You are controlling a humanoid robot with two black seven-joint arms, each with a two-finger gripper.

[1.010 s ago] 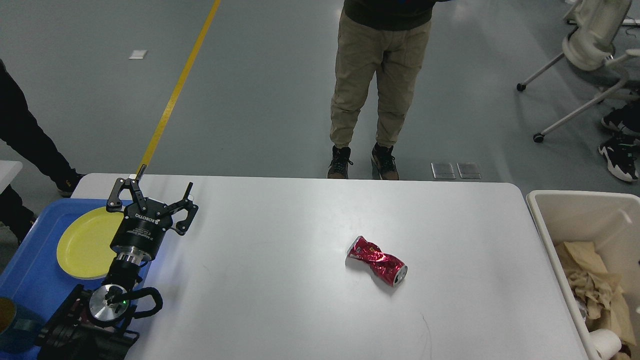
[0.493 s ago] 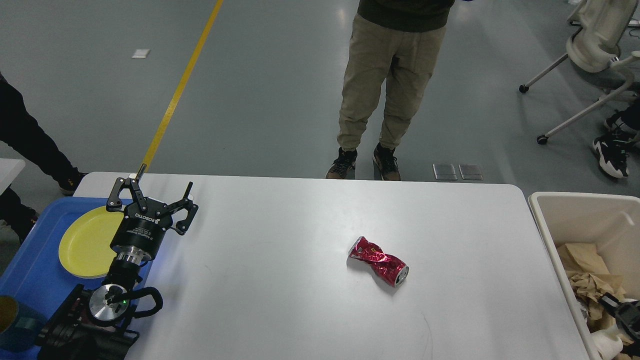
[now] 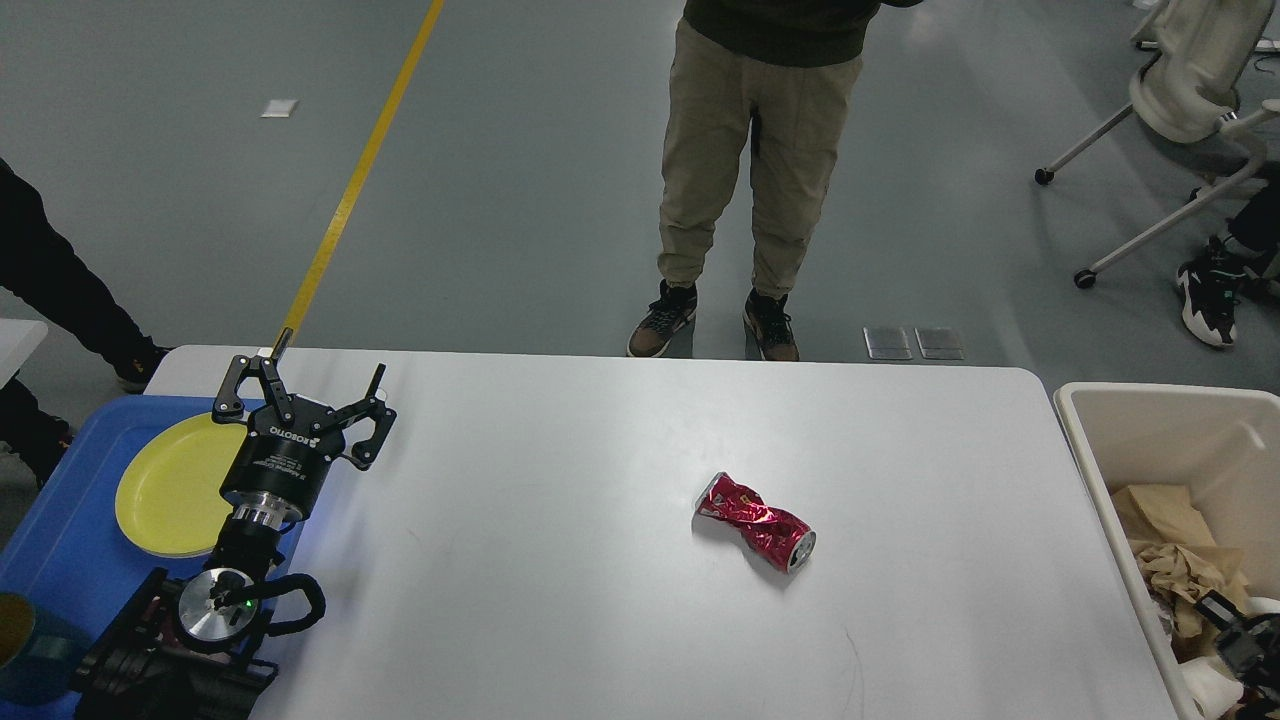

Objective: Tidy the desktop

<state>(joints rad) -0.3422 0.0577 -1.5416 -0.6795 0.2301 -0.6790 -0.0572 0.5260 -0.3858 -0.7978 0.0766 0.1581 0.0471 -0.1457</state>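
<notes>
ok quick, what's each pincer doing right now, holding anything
Left pincer: open, holding nothing, above the large white rectangular desktop.
Right pincer: dark and small over the beige plastic bin; cannot be told.

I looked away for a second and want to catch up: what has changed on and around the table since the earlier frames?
A dark gripper-like part has come into view over the beige bin at lower right, absent in the earliest frame; its fingers cannot be told apart. The standing person shifted their feet. The left gripper stays open over the desktop beside the yellow plate; the crushed red can has not moved.
</notes>
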